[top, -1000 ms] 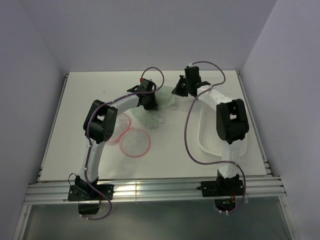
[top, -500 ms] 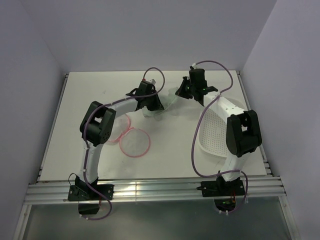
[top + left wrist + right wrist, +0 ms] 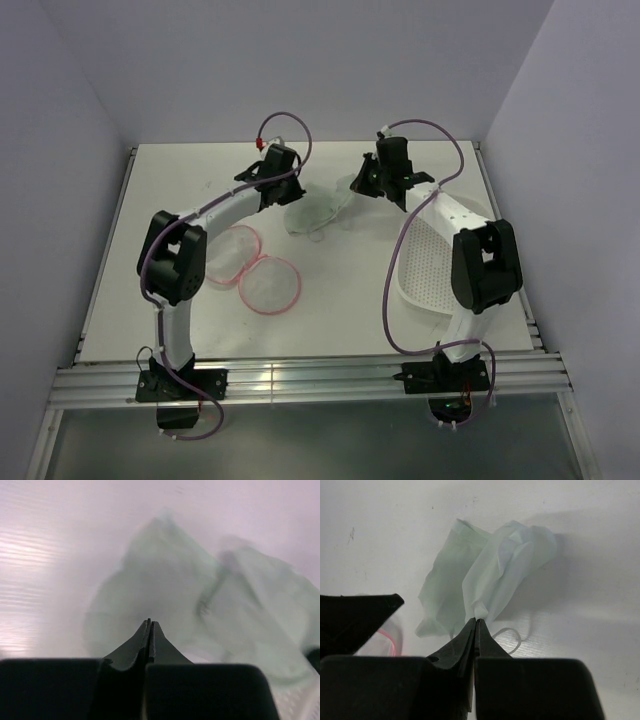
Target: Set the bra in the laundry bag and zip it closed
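Holding the bra (image 3: 495, 575) pinched in our closed right gripper (image 3: 476, 621), our left gripper (image 3: 149, 624) shut by its edge, we have it over the far counter (image 3: 340, 320), well apart from the open bag (image 3: 268, 286), so bagging and zipping remain.

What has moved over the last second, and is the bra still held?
The left claw drew back to the left, its elbow swinging outward and uncovering the laundry bag. The right claw barely shifted while its elbow dropped nearer. The bra got pulled out between them; only the right claw pinches it. The laundry bag and basket stayed put.
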{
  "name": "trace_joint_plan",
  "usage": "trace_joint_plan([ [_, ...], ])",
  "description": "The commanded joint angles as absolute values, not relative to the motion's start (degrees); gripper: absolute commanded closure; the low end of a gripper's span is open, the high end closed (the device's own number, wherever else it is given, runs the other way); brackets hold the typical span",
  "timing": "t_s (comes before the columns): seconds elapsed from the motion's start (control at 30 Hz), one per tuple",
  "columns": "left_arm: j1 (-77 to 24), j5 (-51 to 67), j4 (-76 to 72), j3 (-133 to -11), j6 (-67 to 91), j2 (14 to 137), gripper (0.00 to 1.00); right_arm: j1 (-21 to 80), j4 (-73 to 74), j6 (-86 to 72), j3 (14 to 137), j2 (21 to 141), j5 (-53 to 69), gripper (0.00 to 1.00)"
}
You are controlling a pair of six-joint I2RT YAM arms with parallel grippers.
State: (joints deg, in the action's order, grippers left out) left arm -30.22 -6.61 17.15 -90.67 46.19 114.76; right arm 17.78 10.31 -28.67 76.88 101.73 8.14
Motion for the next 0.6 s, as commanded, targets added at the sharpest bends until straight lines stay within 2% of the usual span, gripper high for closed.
trace_joint_plan([
  [0.0,-26.90,-16.35,25.40,-91.51,48.94,115.93,0.97,19.51,10.28,-26.63,80.94,102.65,7.82,1.00],
  [0.13,-24.35,-16.00,20.67,-84.91,50.54,115.84,0.99,21.27,12.38,-25.23,84.02,104.32,7.03,1.00],
  [0.33,-23.73,-14.60,20.92,-88.15,50.36,123.47,1.00,23.81,15.11,-24.35,89.38,108.10,6.59,1.00],
  [0.57,-23.64,-7.65,15.21,-89.38,51.24,125.77,1.00,25.66,16.79,-24.35,94.30,112.58,7.55,1.00],
])
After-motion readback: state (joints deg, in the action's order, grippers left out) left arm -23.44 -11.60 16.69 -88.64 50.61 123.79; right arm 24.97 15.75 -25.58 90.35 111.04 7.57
